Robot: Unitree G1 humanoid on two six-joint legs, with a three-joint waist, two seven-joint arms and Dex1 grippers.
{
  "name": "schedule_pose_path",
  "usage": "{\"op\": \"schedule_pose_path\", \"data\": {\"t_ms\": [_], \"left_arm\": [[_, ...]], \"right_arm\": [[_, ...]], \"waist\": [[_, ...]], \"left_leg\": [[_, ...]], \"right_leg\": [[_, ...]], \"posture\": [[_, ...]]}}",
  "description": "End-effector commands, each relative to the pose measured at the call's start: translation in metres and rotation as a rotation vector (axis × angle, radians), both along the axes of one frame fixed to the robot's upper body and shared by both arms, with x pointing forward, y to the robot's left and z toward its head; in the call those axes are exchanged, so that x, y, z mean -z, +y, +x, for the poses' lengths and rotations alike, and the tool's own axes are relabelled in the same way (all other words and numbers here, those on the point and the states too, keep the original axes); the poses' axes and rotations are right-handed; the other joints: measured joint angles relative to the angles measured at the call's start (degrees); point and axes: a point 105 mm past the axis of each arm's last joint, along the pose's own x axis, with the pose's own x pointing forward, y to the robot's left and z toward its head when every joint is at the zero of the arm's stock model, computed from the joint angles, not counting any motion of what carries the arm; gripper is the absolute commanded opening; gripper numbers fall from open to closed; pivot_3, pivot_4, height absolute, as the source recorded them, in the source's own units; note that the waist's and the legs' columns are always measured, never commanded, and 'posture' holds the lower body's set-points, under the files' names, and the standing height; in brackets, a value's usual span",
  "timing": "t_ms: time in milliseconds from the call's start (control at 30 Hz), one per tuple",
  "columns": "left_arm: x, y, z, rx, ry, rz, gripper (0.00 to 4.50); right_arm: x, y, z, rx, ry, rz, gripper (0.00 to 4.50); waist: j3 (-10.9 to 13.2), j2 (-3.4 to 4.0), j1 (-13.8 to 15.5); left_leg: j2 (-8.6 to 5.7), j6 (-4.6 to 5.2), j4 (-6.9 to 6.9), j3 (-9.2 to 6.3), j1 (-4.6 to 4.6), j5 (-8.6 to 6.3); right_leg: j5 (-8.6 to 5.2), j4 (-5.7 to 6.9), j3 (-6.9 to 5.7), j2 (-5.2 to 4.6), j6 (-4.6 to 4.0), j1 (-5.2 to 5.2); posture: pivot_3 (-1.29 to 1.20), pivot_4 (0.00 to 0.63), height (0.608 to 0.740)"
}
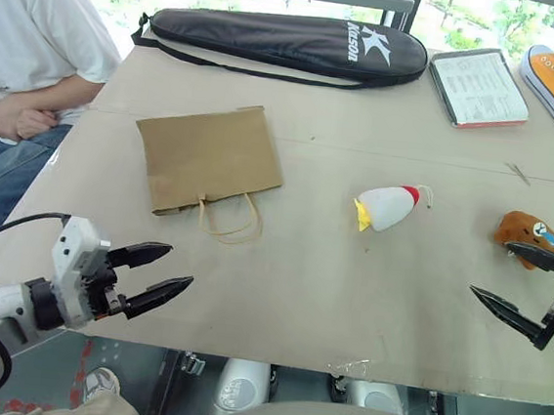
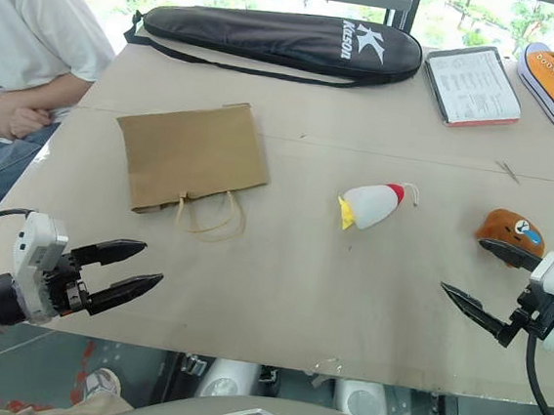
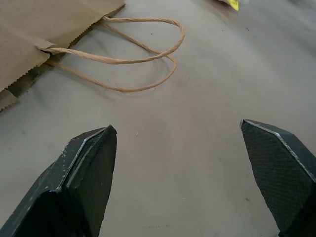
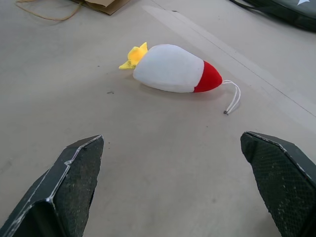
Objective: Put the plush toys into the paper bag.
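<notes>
Brown paper bag (image 1: 208, 157) flat on the table (image 1: 310, 270), white plush toy (image 1: 387, 206) to its right, brown plush toy (image 1: 528, 235) further right. Left gripper (image 1: 166, 269) fingers spread, empty, near the bag's handles (image 3: 123, 59). Right gripper (image 1: 523, 284) fingers spread, empty, just beside the brown toy.

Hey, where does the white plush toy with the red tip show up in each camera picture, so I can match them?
Left eye view: white plush toy lies right of centre on the table.
Right eye view: just right of centre.
Left wrist view: one yellow scrap at the frame's edge, likely its beak.
Right wrist view: ahead of the right gripper, whole.
Shared landmark: the paper bag's twine handles.
</notes>
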Motion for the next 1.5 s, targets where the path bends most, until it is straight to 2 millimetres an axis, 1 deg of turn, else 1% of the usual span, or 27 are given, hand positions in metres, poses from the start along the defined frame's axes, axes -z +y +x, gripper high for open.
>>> {"op": "schedule_pose_path", "data": {"t_ms": [33,133,233,333,433,500,533,567,633,667,700,733,767,800,833,933,967,1000,1033,1067,1133,1167,1233,1300,1333,1433,1500], "left_arm": [[-0.012,0.001,0.013,0.017,-0.120,0.075,4.34],[-0.023,0.000,0.039,0.024,-0.326,0.189,4.34],[-0.020,-0.004,0.051,0.110,-0.424,0.327,4.34],[-0.020,-0.009,0.062,0.173,-0.509,0.422,4.34],[-0.006,-0.018,0.075,0.281,-0.563,0.559,4.34],[0.001,-0.025,0.079,0.328,-0.554,0.551,4.34],[0.002,-0.028,0.080,0.344,-0.557,0.534,3.81],[0.001,-0.031,0.082,0.349,-0.559,0.512,3.45],[0.002,-0.033,0.082,0.389,-0.572,0.519,2.56],[0.001,-0.032,0.082,0.400,-0.571,0.515,1.99],[0.001,-0.031,0.081,0.403,-0.567,0.507,1.69],[-0.002,-0.030,0.082,0.388,-0.556,0.479,1.08],[-0.006,-0.030,0.082,0.372,-0.543,0.438,0.73],[-0.011,-0.033,0.084,0.354,-0.532,0.385,0.20],[-0.019,-0.037,0.086,0.326,-0.520,0.305,0.04],[-0.048,-0.054,0.093,0.233,-0.423,-0.002,0.04],[-0.059,-0.061,0.094,0.220,-0.372,-0.131,0.04],[-0.068,-0.069,0.093,0.225,-0.320,-0.239,0.00],[-0.074,-0.076,0.090,0.245,-0.276,-0.307,0.00],[-0.076,-0.080,0.090,0.250,-0.256,-0.341,0.00],[-0.083,-0.087,0.092,0.236,-0.227,-0.402,0.00],[-0.087,-0.091,0.092,0.228,-0.206,-0.441,0.00],[-0.094,-0.098,0.090,0.228,-0.159,-0.516,0.00],[-0.098,-0.101,0.088,0.218,-0.126,-0.582,0.00],[-0.100,-0.102,0.088,0.205,-0.115,-0.609,0.00],[-0.105,-0.102,0.087,0.180,-0.102,-0.645,0.00],[-0.109,-0.100,0.087,0.151,-0.104,-0.680,0.00]], "right_arm": [[-0.010,0.011,0.002,-0.027,-0.062,0.012,4.40],[-0.014,0.037,0.004,-0.094,-0.089,0.064,4.40],[-0.019,0.053,0.002,-0.138,-0.120,0.081,4.40],[-0.019,0.061,0.001,-0.162,-0.122,0.079,4.40],[-0.020,0.081,0.000,-0.203,-0.132,0.109,4.40],[-0.019,0.089,0.000,-0.213,-0.131,0.121,4.40],[-0.018,0.093,0.000,-0.217,-0.131,0.125,4.50],[-0.018,0.095,0.000,-0.219,-0.129,0.129,4.50],[-0.017,0.100,-0.001,-0.221,-0.131,0.136,4.50],[-0.017,0.102,-0.001,-0.220,-0.132,0.139,4.50],[-0.017,0.102,-0.001,-0.218,-0.133,0.142,4.50],[-0.017,0.103,0.000,-0.217,-0.137,0.144,4.50],[-0.018,0.105,0.000,-0.217,-0.139,0.148,4.50],[-0.018,0.107,0.001,-0.218,-0.140,0.157,4.50],[-0.019,0.110,0.003,-0.218,-0.141,0.169,4.50],[-0.018,0.123,0.011,-0.225,-0.133,0.203,4.50],[-0.019,0.128,0.028,-0.175,-0.126,0.253,4.50],[-0.021,0.141,0.041,-0.182,-0.138,0.274,4.11],[-0.024,0.152,0.054,-0.169,-0.151,0.294,3.90],[-0.027,0.162,0.066,-0.158,-0.162,0.311,3.38],[-0.029,0.180,0.081,-0.164,-0.161,0.311,2.81],[-0.029,0.190,0.089,-0.173,-0.156,0.306,2.44],[-0.031,0.211,0.098,-0.224,-0.133,0.325,1.41],[-0.032,0.224,0.108,-0.246,-0.124,0.338,0.55],[-0.030,0.230,0.112,-0.266,-0.122,0.338,0.02],[-0.022,0.240,0.122,-0.296,-0.094,0.364,0.02],[-0.014,0.249,0.123,-0.333,-0.081,0.372,0.02]], "waist": [[0.0,0.00,0.0],[0.0,0.06,0.5],[-0.1,0.12,0.6],[-0.1,0.09,0.6],[-0.1,0.09,0.7],[-0.1,0.09,0.7],[-0.1,0.08,0.6],[-0.1,0.07,0.5],[-0.1,0.06,0.4],[-0.1,0.06,0.4],[-0.1,0.07,0.4],[-0.1,0.07,0.4],[-0.1,0.07,0.4],[-0.1,0.06,0.4],[-0.1,0.06,0.4],[-0.1,0.04,0.4],[-0.1,0.05,0.5],[-0.1,0.05,0.5],[-0.1,0.03,0.6],[0.1,-0.26,-0.4],[0.2,-0.20,-0.9],[0.2,-0.15,-0.9],[0.2,-0.18,-0.8],[0.2,-0.17,-0.8],[0.2,-0.18,-0.8],[0.2,-0.18,-0.7],[0.2,-0.18,-0.7]], "left_leg": [[0.00,0.00,-0.02,-0.01,0.00,0.00],[0.00,-0.05,-0.07,-0.04,0.04,0.03],[-0.02,-0.03,-0.12,0.08,0.03,0.02],[-0.08,0.05,-0.24,0.16,0.00,-0.03],[-0.08,0.05,-0.37,0.13,-0.01,-0.02],[-0.08,0.05,-0.41,0.14,0.01,-0.02],[-0.08,0.05,-0.42,0.14,0.02,-0.02],[-0.08,0.06,-0.42,0.15,0.01,-0.01],[-0.08,0.06,-0.42,0.16,0.01,-0.02],[-0.08,0.06,-0.42,0.15,0.01,-0.01],[-0.08,0.06,-0.41,0.15,0.01,-0.01],[-0.08,0.07,-0.41,0.16,0.01,-0.01],[-0.08,0.06,-0.42,0.15,0.02,-0.01],[-0.07,0.07,-0.41,0.15,0.02,-0.01],[-0.07,0.07,-0.39,0.15,0.02,-0.01],[-0.06,0.07,-0.29,0.12,0.01,0.00],[-0.06,0.07,-0.24,0.11,0.00,0.00],[-0.06,0.07,-0.20,0.10,0.00,0.00],[-0.06,0.07,-0.16,0.08,-0.01,0.00],[-0.07,0.07,-0.16,0.09,0.00,0.00],[0.06,-0.04,0.20,-0.08,-0.06,0.06],[0.03,-0.05,0.14,-0.06,0.09,0.07],[0.01,-0.28,0.14,-0.11,-0.09,0.21],[0.02,-0.31,0.14,-0.15,-0.12,0.22],[0.01,-0.31,0.14,-0.15,-0.17,0.22],[-0.05,-0.30,0.14,-0.23,-0.27,0.22],[-0.06,-0.31,0.14,-0.23,-0.30,0.22]], "right_leg": [[-0.01,0.00,-0.01,-0.01,-0.02,0.00],[-0.04,0.04,-0.07,-0.03,-0.08,-0.01],[-0.03,-0.03,-0.01,-0.08,-0.11,0.00],[-0.03,-0.17,-0.05,-0.18,-0.10,-0.01],[-0.02,-0.27,-0.14,-0.19,-0.08,-0.01],[-0.02,-0.26,-0.14,-0.19,-0.08,-0.02],[-0.02,-0.25,-0.14,-0.18,-0.08,-0.02],[-0.02,-0.25,-0.14,-0.18,-0.08,-0.02],[-0.01,-0.25,-0.14,-0.18,-0.05,-0.02],[0.03,-0.25,-0.16,-0.17,0.02,-0.02],[0.05,-0.25,-0.17,-0.16,0.05,-0.02],[0.06,-0.24,-0.20,-0.14,0.08,-0.02],[0.06,-0.24,-0.23,-0.13,0.08,-0.02],[0.07,-0.22,-0.30,-0.11,0.11,-0.02],[0.08,-0.20,-0.34,-0.10,0.13,-0.02],[0.08,-0.10,-0.44,-0.06,0.16,-0.01],[0.08,-0.04,-0.45,-0.06,0.17,-0.02],[0.08,-0.02,-0.46,-0.06,0.18,-0.02],[0.08,-0.01,-0.48,-0.05,0.19,-0.02],[0.08,-0.01,-0.46,0.11,0.20,0.00],[0.09,0.27,-0.48,0.20,0.19,-0.03],[0.09,0.32,-0.48,0.32,0.18,0.03],[0.10,0.33,-0.49,0.44,0.18,-0.10],[0.09,0.27,-0.51,0.45,0.19,-0.09],[0.09,0.26,-0.51,0.44,0.19,-0.14],[0.10,0.22,-0.64,0.33,0.20,-0.15],[0.10,0.20,-0.69,0.30,0.20,-0.15]], "posture": [[0.00,0.150,0.740],[0.00,0.150,0.740],[0.00,0.150,0.740],[0.00,0.150,0.740],[0.00,0.150,0.740],[0.00,0.150,0.740],[0.00,0.150,0.740],[0.00,0.150,0.740],[0.00,0.150,0.740],[0.00,0.150,0.740],[0.00,0.150,0.740],[0.00,0.150,0.740],[0.00,0.150,0.740],[0.00,0.150,0.740],[0.00,0.150,0.740],[0.00,0.150,0.740],[0.00,0.150,0.740],[0.00,0.150,0.740],[0.00,0.150,0.740],[0.00,0.150,0.740],[0.00,0.150,0.740],[0.00,0.150,0.740],[0.00,0.150,0.740],[0.00,0.150,0.740],[0.00,0.150,0.740],[0.00,0.150,0.740],[0.00,0.150,0.740]]}}
